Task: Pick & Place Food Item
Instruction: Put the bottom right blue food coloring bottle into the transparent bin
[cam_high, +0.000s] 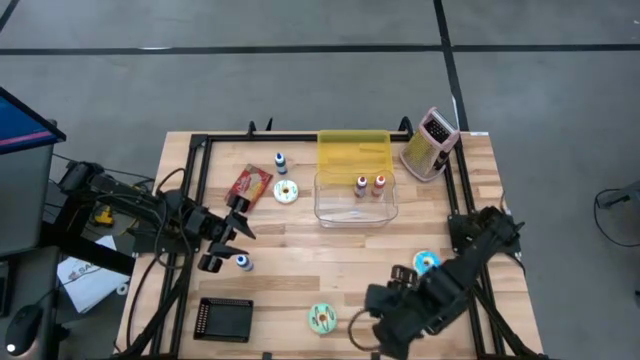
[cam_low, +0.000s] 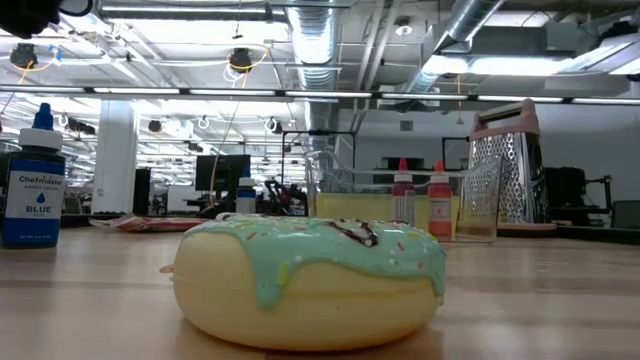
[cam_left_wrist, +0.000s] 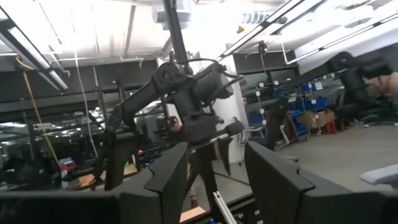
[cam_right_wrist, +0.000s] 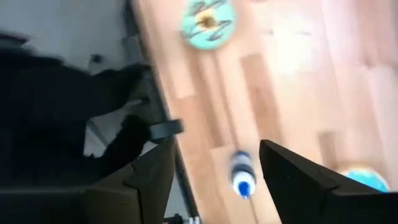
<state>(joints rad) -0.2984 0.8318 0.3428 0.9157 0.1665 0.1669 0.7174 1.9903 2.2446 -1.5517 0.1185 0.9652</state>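
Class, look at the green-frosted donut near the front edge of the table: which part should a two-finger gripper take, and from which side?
Grip the green-frosted donut across its outer rim, coming from straight above. It lies flat on the table, frosting up, so its rounded sides are exposed, with clear wood around it for both fingers.

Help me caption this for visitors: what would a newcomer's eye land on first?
The mint-frosted donut fills the low view, sitting at the table's near edge. Behind it, mid-table, a clear container holds two small bottles, with a yellow lid and a metal grater toward the far edge. The left gripper and right gripper hang open, empty.
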